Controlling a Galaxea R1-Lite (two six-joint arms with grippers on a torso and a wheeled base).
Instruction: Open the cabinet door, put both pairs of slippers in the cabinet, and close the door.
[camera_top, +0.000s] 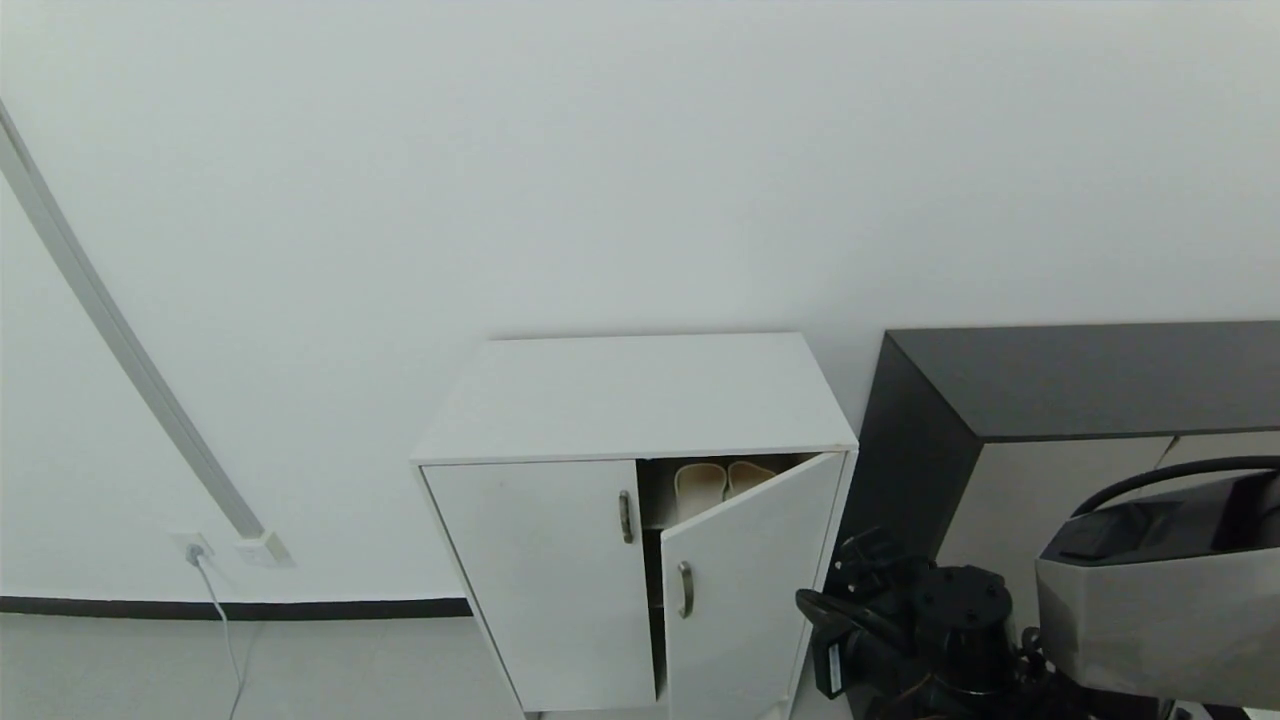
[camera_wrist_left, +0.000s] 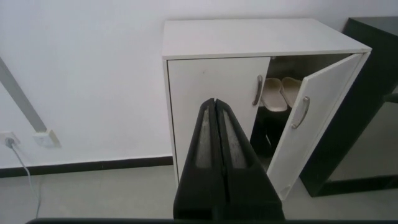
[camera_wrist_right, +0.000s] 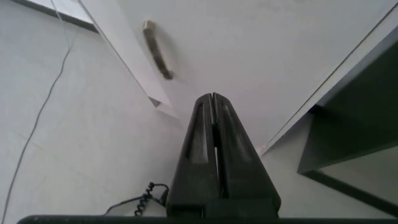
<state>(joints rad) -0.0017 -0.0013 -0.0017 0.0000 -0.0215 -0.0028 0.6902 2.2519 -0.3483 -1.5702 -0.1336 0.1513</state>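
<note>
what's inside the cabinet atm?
Through the half-open right door, one pale pair of slippers sits high in the cabinet. The shut left door hides the rest; lower down is too dark to tell.

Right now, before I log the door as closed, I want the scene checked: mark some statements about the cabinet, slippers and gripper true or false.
1. The right door of the cabinet stands ajar. True.
2. The left door is wide open. False: it is shut.
3. Pale slippers lie on a shelf inside. True.
4. The left gripper holds a slipper. False: it is shut on nothing.
</note>
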